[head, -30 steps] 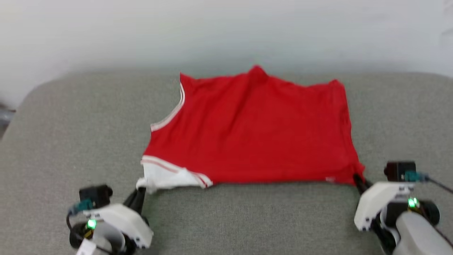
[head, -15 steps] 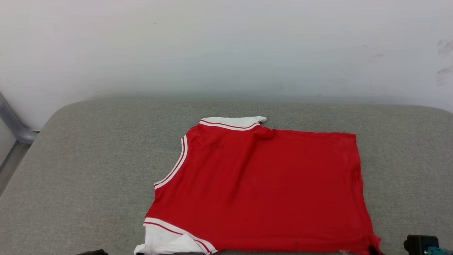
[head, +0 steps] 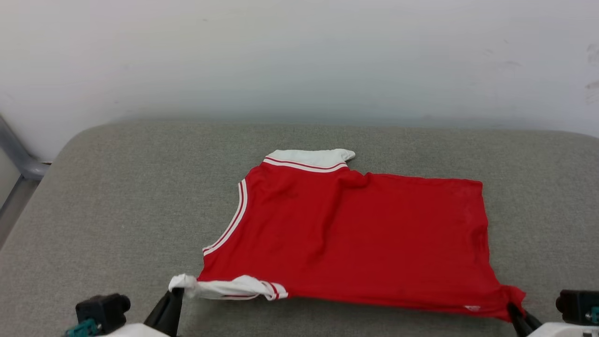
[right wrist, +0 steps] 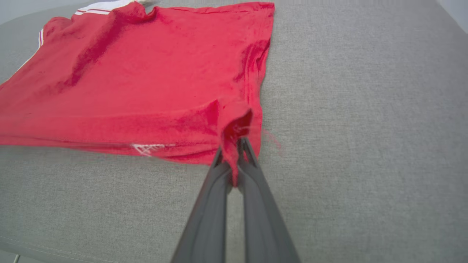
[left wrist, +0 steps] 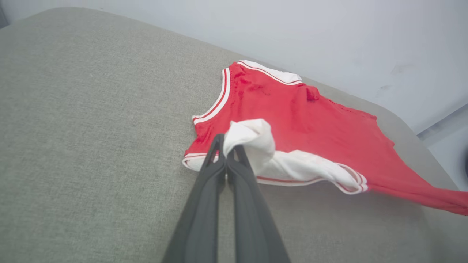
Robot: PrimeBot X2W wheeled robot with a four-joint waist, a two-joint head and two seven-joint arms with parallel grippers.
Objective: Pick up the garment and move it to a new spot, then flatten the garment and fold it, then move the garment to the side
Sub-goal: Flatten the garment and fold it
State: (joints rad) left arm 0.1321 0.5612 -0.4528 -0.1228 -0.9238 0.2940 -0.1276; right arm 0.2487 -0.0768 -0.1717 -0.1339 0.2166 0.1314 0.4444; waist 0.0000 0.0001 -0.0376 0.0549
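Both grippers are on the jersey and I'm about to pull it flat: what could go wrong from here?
1. The left gripper pinches only the bunched tip of the white sleeve; a pull may stretch that sleeve instead of moving the garment, or slip off.
2. The right gripper holds a small fold of the red hem corner; that thin bite may slip too.
3. The far sleeve lies folded beside a pucker; dragging may set those creases.

I am holding my left gripper (head: 174, 295) at the lower left of the head frame, its 2 dark fingers pinching together on a white sleeve of the garment (head: 365, 234). My right gripper (head: 514, 310) is sitting at the lower right, 2 fingers clamping a red corner.
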